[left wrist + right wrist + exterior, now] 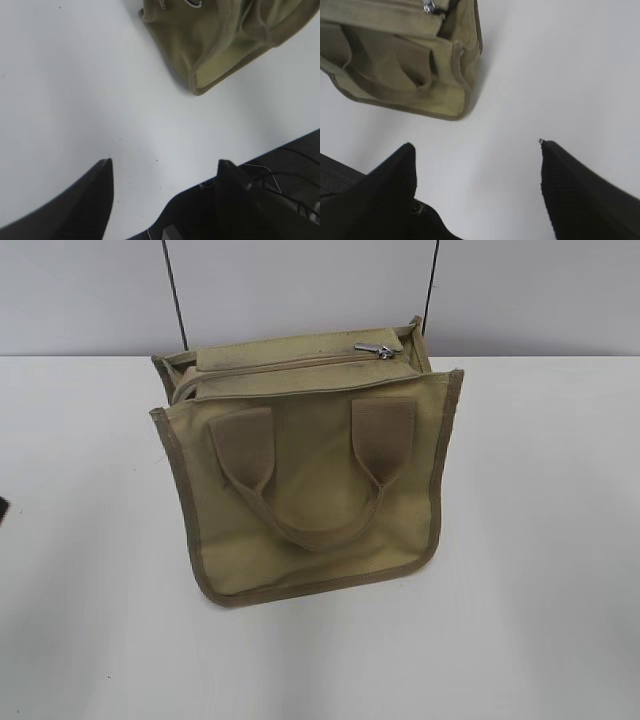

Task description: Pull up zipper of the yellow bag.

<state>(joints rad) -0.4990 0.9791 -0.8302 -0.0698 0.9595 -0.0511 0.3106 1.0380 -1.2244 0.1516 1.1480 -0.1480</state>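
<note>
While the bag (310, 480) sits on the white tabletop (540, 620) with its broad front face toward the exterior camera, both hands hang well apart from it over bare surface. On the bag's top panel the zipper (377, 349) rests at the right end of its track, a small silver tab close to the bag's right rear corner. One webbing handle (312, 475) lies flat against the front face, looping down toward the middle of the bag. From the left wrist, the left hand (162, 167) is spread wide and holds nothing, with a corner of the bag above it in that view. From the right wrist, the right hand (477, 150) is likewise spread wide and holds nothing, and the bag's corner sits up and to the left of it, the tab just showing at the top edge. Neither hand touches the bag.
</note>
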